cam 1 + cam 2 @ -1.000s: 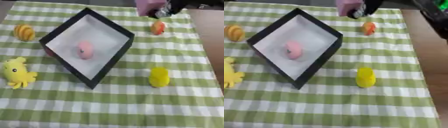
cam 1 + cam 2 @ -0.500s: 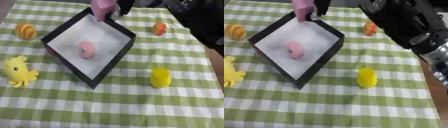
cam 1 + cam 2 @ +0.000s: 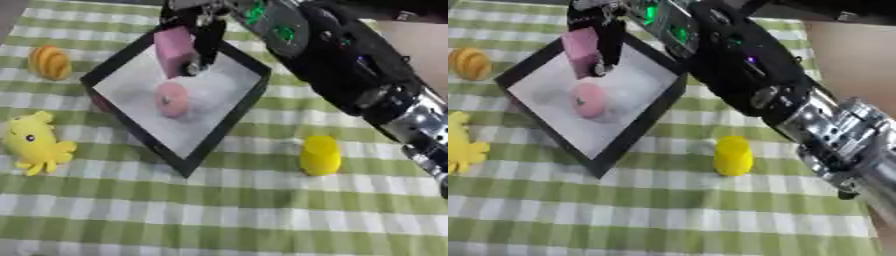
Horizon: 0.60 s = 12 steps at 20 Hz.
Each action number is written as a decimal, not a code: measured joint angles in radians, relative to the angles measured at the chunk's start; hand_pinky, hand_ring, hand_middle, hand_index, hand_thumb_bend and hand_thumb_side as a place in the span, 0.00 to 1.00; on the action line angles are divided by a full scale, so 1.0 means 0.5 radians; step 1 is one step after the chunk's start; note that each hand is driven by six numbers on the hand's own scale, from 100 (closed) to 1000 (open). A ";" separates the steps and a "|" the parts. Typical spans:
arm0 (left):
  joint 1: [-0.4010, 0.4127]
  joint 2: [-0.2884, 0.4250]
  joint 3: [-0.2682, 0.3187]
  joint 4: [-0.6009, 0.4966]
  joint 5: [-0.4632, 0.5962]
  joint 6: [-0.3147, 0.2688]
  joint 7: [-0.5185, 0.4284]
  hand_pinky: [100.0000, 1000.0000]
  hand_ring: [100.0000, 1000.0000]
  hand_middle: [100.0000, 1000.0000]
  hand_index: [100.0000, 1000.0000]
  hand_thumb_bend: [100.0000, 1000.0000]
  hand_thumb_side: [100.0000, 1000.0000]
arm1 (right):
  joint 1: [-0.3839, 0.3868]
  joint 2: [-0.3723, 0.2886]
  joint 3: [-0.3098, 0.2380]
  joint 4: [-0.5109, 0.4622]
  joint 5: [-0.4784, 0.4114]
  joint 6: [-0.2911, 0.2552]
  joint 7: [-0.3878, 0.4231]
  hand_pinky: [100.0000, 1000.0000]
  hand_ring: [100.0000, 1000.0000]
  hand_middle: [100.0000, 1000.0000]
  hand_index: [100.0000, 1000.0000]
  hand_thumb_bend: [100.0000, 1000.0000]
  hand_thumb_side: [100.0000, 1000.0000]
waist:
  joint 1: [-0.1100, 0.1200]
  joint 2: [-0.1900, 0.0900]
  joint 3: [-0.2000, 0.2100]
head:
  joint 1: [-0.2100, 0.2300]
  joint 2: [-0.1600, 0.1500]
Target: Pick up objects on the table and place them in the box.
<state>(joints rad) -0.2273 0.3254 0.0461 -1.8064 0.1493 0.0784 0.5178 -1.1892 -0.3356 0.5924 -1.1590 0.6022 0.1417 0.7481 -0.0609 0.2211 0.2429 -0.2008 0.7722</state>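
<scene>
The bench (image 3: 219,220) is covered with a green and white checked cloth. At the far left, an orange ridged toy (image 3: 49,62) lies on the cloth, and nearer the front a yellow octopus toy (image 3: 31,144) sits beside the box. The black box (image 3: 223,125) has a white floor, stands cornerwise and holds a pink round toy (image 3: 171,99). Above its far corner, the right robot hand (image 3: 198,30) has its fingers curled round a pink block (image 3: 173,50), held tilted over the box interior and clear of the floor. To the right of the box, a yellow cylinder (image 3: 319,155) stands upright on the cloth, apart from the box. The robot's right arm (image 3: 763,85) runs from the lower right up to the hand
</scene>
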 measured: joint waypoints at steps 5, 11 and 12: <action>-0.005 0.000 0.000 -0.001 0.013 0.001 0.009 0.77 0.79 0.72 0.83 0.26 0.74 | 0.050 0.082 0.000 0.158 0.137 -0.111 -0.038 0.79 0.66 0.50 0.63 0.28 0.01 | -0.001 0.000 0.008 | -0.001 0.000; -0.006 0.000 0.000 -0.001 0.016 0.001 0.009 0.77 0.79 0.71 0.83 0.26 0.74 | 0.058 0.107 0.000 0.238 0.272 -0.186 -0.060 0.84 0.81 0.76 0.85 0.49 0.14 | -0.004 0.000 0.006 | 0.003 0.000; -0.006 0.000 0.000 -0.001 0.016 0.001 0.009 0.77 0.79 0.71 0.83 0.26 0.74 | 0.058 0.107 0.000 0.239 0.291 -0.195 -0.053 0.85 0.83 0.79 0.87 0.52 0.17 | -0.004 0.000 0.005 | 0.006 0.000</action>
<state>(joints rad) -0.2302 0.3254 0.0461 -1.8069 0.1571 0.0789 0.5225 -1.1603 -0.2822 0.5923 -1.0393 0.7478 0.0442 0.7214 -0.0629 0.2211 0.2453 -0.1979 0.7722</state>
